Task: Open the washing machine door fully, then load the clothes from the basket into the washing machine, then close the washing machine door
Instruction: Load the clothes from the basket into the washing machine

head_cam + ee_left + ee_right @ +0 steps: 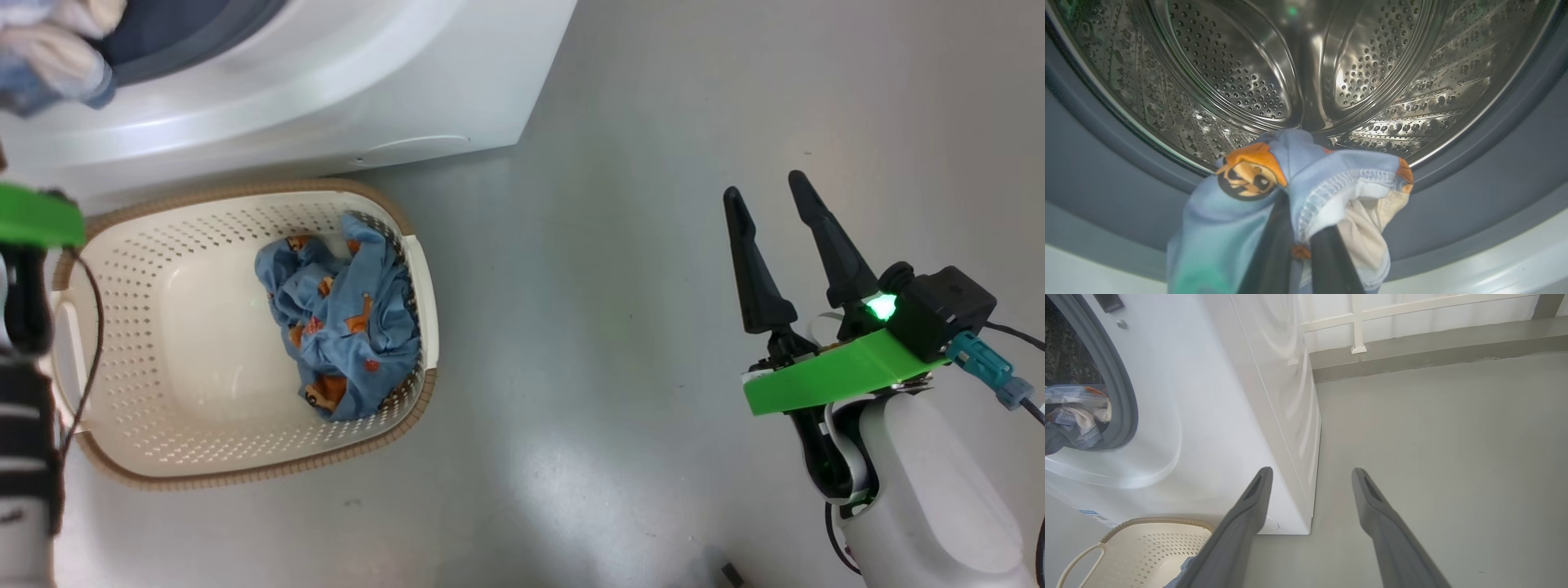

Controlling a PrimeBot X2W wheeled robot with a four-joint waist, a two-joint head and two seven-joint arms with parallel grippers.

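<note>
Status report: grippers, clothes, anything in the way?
Left gripper shut on garment at drum mouth. Right gripper open, idle. More clothes in basket. Nothing blocking it.

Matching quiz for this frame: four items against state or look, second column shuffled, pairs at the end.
1. left gripper
2. right gripper
3. basket
4. drum

A. open, over bare floor
B. shut on a blue garment
C. perforated steel
D. cream, brown rim, blue clothes inside

Pairs: 1-B, 2-A, 3-D, 4-C
</note>
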